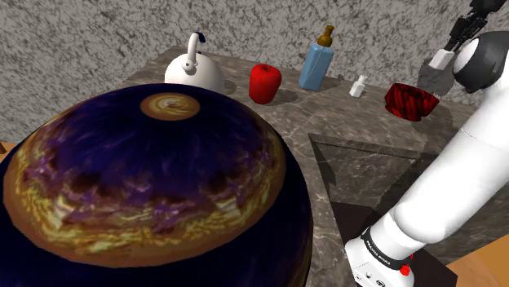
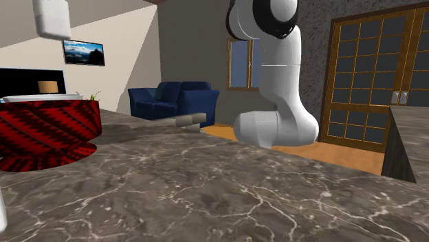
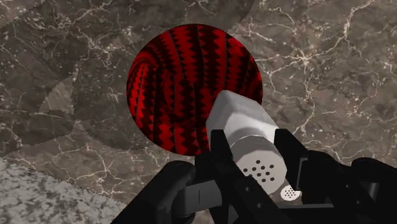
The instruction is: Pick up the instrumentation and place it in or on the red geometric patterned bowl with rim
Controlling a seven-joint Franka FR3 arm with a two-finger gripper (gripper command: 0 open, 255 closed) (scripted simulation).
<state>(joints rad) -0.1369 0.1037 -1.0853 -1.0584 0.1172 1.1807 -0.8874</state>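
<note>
Black two-finger gripper [image 3: 252, 145]: pinching pale grey faceted perforated instrument [image 3: 245, 118] | instrument: aloft above red zigzag-patterned bowl [image 3: 178, 83], near its rim | progress, judged: pick done, lowering and release remain | bowl: on dark marbled counter [image 3: 318, 57]

Red bowl [image 1: 412, 100] sits by the worktop's [image 1: 326, 114] back edge, mouth open to the gripper [image 3: 254, 159] and its clamped grey-white device [image 3: 245, 121] overhead, bare stone all round it. Nearest obstacle: small white bottle [image 1: 358, 86] beside it along the back edge, then blue bottle [image 1: 315, 67], apple [image 1: 265, 83], kettle [image 1: 194, 73], each farther off. Wall [image 1: 81, 41] hems the back edge, sunken sink [image 1: 367, 175] opens toward the front edge, big dark dome [image 1: 155, 179] bulks well apart, in front of the kettle.
</note>
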